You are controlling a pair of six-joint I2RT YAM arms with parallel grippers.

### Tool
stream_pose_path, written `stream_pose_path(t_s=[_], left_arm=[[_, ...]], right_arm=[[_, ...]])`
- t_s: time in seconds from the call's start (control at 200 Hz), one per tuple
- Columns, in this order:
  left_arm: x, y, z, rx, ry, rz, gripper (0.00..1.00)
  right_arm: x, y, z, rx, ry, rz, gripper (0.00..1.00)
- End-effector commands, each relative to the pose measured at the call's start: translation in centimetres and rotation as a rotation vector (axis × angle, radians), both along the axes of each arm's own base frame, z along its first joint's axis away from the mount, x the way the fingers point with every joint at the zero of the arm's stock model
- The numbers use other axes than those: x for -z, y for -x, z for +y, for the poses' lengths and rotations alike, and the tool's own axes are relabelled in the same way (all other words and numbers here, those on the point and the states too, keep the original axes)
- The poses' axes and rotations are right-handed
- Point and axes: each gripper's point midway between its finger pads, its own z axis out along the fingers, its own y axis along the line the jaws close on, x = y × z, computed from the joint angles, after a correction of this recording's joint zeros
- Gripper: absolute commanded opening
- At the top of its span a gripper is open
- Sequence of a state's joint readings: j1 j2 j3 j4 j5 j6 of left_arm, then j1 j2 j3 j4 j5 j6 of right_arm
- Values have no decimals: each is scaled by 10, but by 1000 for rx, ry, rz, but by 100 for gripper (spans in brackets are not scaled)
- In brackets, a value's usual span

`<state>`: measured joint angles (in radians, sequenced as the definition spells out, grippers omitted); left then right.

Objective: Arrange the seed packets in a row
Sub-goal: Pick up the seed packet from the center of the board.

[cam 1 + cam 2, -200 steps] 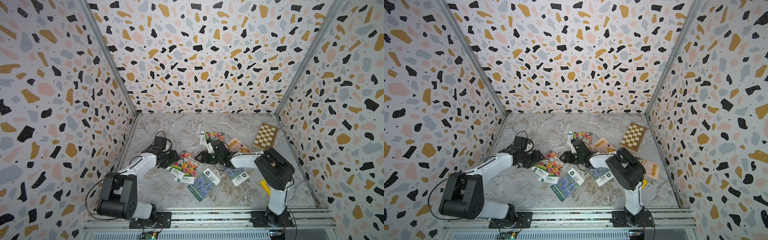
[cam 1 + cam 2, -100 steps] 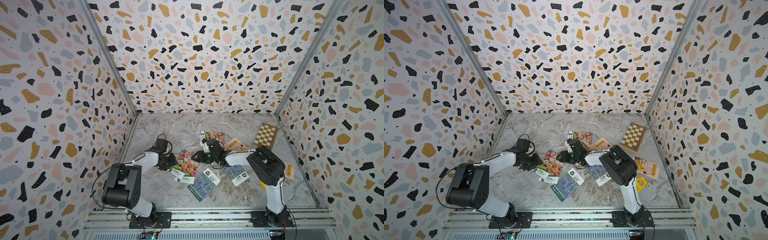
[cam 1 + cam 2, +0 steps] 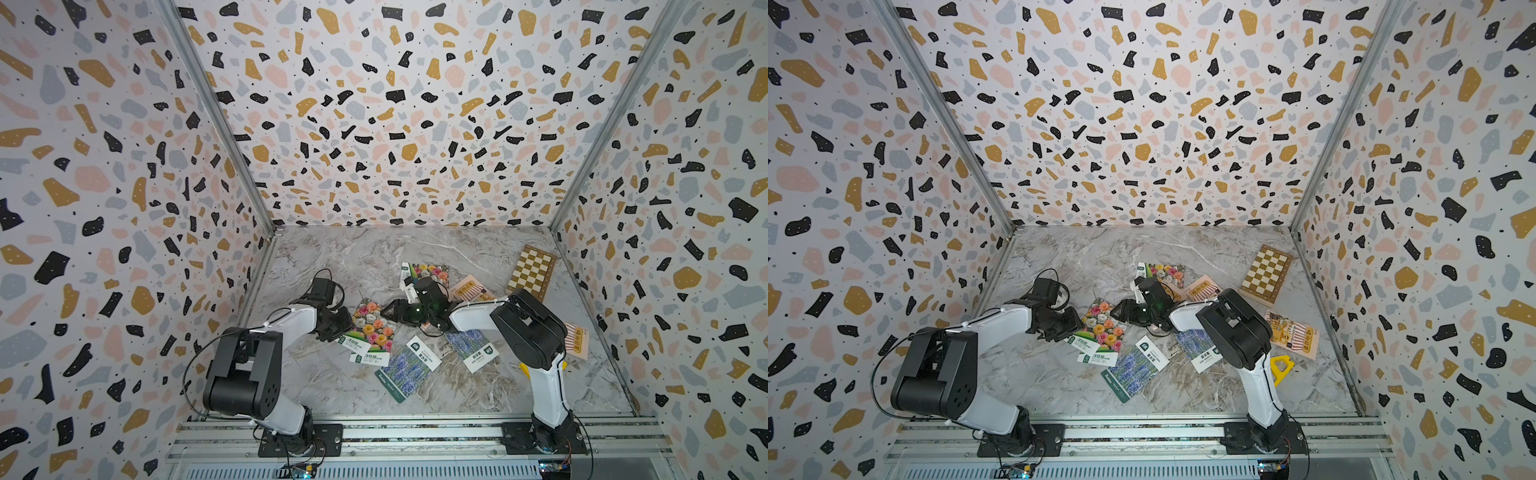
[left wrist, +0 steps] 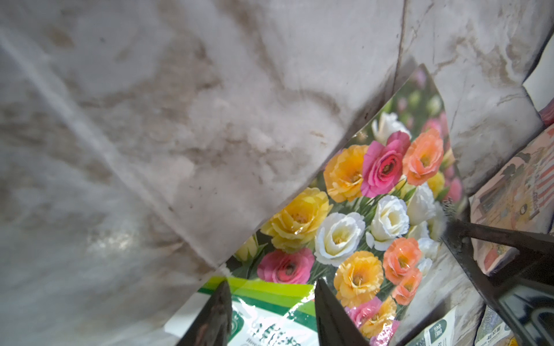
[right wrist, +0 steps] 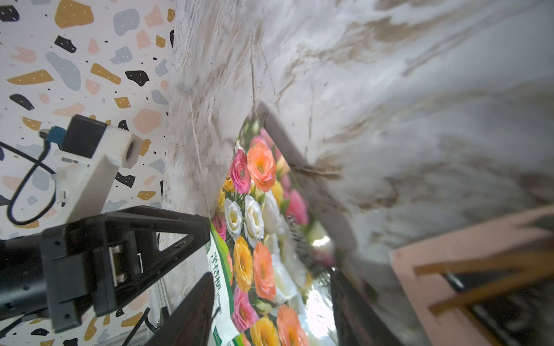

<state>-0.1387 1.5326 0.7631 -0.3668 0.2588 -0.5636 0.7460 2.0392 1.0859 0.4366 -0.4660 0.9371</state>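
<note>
A multicoloured-flower seed packet (image 3: 374, 324) (image 4: 359, 209) lies mid-table, overlapping a second one whose white-green label (image 3: 368, 357) shows below it. My left gripper (image 3: 338, 328) (image 4: 269, 308) is open, its fingers straddling the top packet's label end. My right gripper (image 3: 388, 313) (image 5: 271, 278) is open at the packet's opposite end, one fingertip (image 4: 449, 227) touching its edge. A third flower packet (image 3: 428, 272) lies farther back. Two lavender packets (image 3: 405, 370) (image 3: 471, 349) lie nearer the front. Pink awning packets (image 3: 467, 287) (image 3: 1293, 332) lie to the right.
A brown-and-cream checkerboard (image 3: 532, 276) lies at the back right by the wall. A yellow triangular frame (image 3: 1281, 368) sits behind my right arm's upright link. Patterned walls close in three sides, and a metal rail (image 3: 415, 432) runs along the front.
My right gripper has slid left onto the flower packet's end and its jaws have widened a little. The left jaws have narrowed over the label end, and the left arm's elbow has swung in.
</note>
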Motion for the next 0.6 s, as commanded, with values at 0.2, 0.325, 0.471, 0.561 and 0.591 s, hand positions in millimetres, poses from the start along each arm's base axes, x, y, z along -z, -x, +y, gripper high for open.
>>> stream_pose_path(t_s=[0.2,0.325,0.471,0.561,0.591], left_arm=[[15,24,8,0,-38,82,44],[15,25,7,11,-32,84,43],[15,24,5,18,-23,85,43],[14,23,1,22,-2,85,43],[14,23,0,22,6,86,43]], right_arm=[[-8,7,10,-21,-48,24,54],[-14,11,25,-72,-85,9,53],[-26,15,37,-129,-142,-14,51],[-35,19,45,-167,-180,-37,49],[-37,21,48,-175,-185,-43,48]])
